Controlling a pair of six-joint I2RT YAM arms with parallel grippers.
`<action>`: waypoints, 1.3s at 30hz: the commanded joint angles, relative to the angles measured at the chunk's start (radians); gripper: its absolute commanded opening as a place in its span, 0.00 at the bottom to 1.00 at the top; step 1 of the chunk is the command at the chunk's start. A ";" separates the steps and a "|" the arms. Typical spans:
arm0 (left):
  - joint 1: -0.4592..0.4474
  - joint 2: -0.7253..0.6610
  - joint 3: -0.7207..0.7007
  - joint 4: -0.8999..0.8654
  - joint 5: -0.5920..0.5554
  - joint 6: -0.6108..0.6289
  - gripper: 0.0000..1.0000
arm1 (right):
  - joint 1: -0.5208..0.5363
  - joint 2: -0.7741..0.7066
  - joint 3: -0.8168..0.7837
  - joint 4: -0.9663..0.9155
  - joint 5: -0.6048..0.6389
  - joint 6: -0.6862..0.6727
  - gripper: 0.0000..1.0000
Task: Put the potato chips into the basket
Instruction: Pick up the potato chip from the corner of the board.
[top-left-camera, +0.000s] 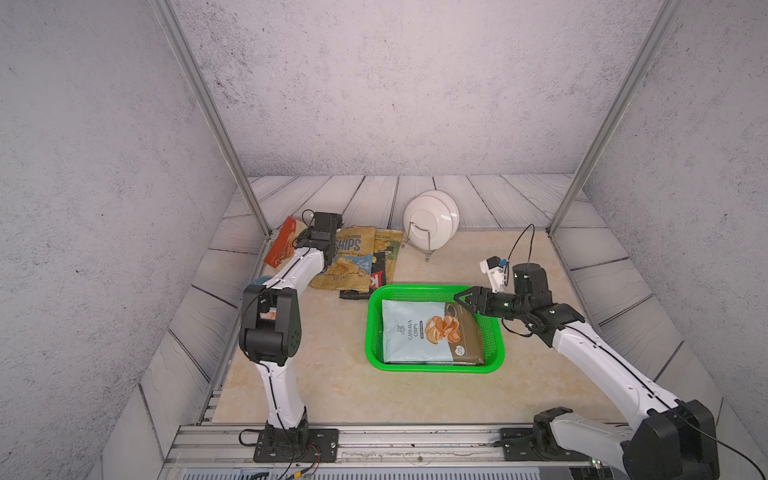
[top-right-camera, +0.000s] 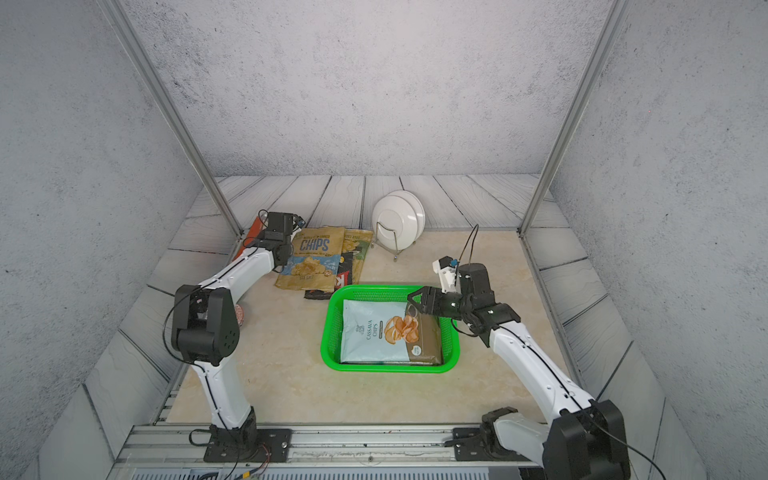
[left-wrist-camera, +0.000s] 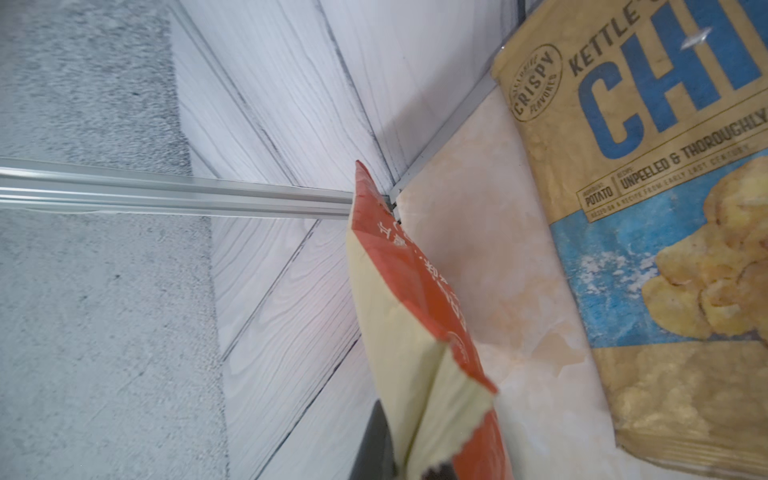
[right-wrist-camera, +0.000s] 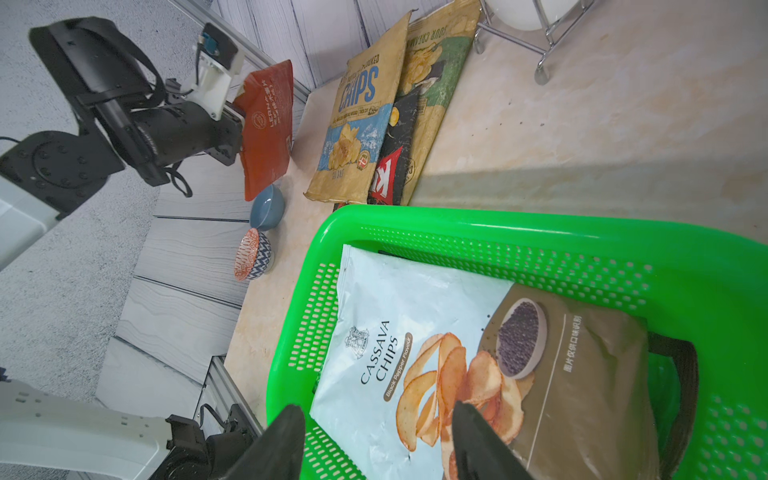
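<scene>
The green basket (top-left-camera: 372, 332) sits on the table (top-left-camera: 332, 386) near the front middle, and a pale-blue bag (top-left-camera: 409, 332) already lies flat in it. The right hand (top-left-camera: 462, 301) hovers over the basket's far right corner, fingers moderately apart and holding nothing. Just beyond the basket a tan bag (top-left-camera: 349, 259), a black bag (top-left-camera: 380, 270) and a green bag (top-left-camera: 390, 241) overlap flat, long axes running near to far. Farthest, in the far left corner, the left hand (right-wrist-camera: 237, 133) is clamped on the edge of the orange bag (right-wrist-camera: 268, 124). That bag stands on edge, its length pointing away toward the corner post. The basket lies near-right of this hand, past the tan bag.
</scene>
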 joint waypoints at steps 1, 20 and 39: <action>0.003 -0.071 0.052 -0.077 -0.018 -0.001 0.00 | 0.005 -0.041 0.035 0.004 -0.013 -0.015 0.61; -0.044 -0.253 0.575 -0.892 0.577 -0.202 0.00 | 0.015 -0.057 0.023 0.054 -0.064 -0.023 0.61; -0.169 -0.271 0.799 -1.370 1.257 -0.120 0.00 | 0.016 -0.110 -0.018 0.151 -0.207 -0.014 0.62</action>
